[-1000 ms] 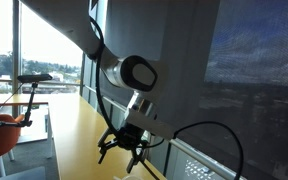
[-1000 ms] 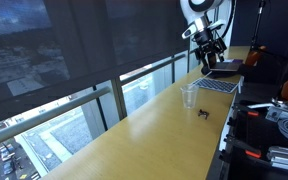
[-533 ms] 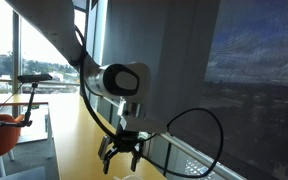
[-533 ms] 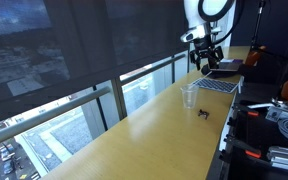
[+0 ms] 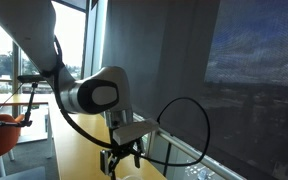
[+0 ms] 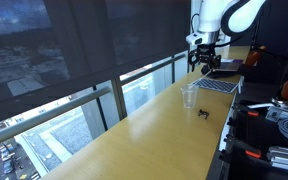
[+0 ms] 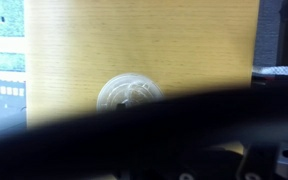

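Observation:
My gripper [image 5: 121,160] hangs over the long yellow wooden counter [image 6: 134,130], and its fingers look spread and empty. In an exterior view the gripper [image 6: 205,63] is above and a little behind a clear plastic cup [image 6: 189,96] that stands upright on the counter. The wrist view looks down on the cup [image 7: 127,93], apart from the gripper. A dark blur covers the lower half of the wrist view and hides the fingertips.
A small black object [image 6: 204,112] lies on the counter just in front of the cup. An open laptop [image 6: 220,83] sits beyond the cup. A window wall with dark blinds [image 6: 74,40] runs along the counter. Cables and gear [image 6: 279,125] lie at the side.
The arm has swung and the gripper has come down towards the counter, closer to the cup. The cup and the small black object have not moved.

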